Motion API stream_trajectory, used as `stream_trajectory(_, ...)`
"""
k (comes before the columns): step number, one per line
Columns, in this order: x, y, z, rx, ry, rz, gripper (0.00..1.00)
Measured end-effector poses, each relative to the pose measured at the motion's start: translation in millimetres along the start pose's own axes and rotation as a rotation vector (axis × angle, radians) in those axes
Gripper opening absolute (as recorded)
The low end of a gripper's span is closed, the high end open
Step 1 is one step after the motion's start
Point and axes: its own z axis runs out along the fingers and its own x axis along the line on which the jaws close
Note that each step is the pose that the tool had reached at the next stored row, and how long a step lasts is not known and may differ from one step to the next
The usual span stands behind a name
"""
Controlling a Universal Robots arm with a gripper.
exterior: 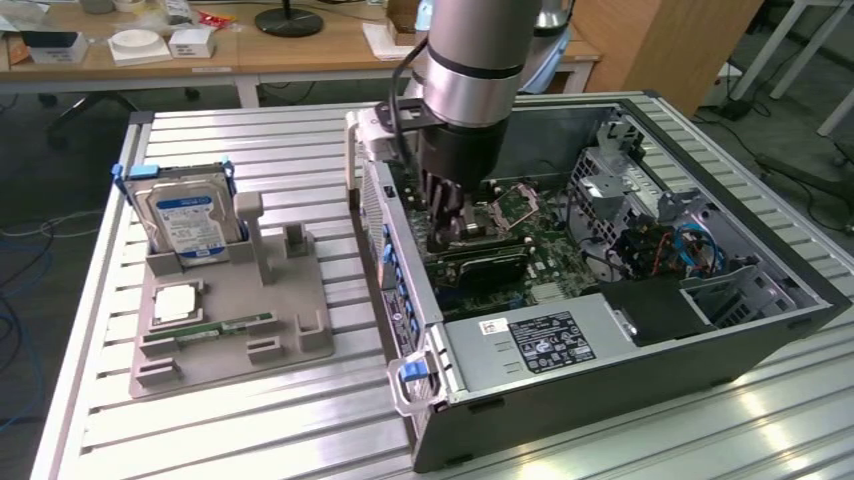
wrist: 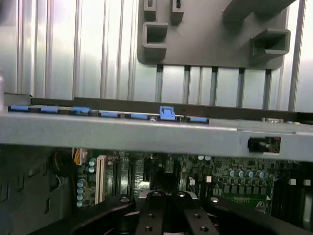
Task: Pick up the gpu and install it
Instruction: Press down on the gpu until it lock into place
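Your gripper (wrist: 166, 215) is down inside the computer case (exterior: 561, 345), fingers drawn together over the motherboard (wrist: 210, 178); whether they pinch anything, can't tell. The gpu (exterior: 483, 262) sits on the board right under the jaws. Treat it as light, stiff, fragile: hold its edges.

gpu (exterior: 483, 262): thin dark flat card
pose: lying roughly level inside the open computer case (exterior: 747, 330), over the green motherboard (exterior: 534, 235)
place: directly beneath the end effector (exterior: 461, 222), at its tips; contact cannot be told
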Motion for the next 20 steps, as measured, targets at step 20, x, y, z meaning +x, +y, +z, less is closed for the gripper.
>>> stream_trajectory(20, 1.0, -21.7, 5.8, 0.0035, -0.0002, 0.000, 0.10)
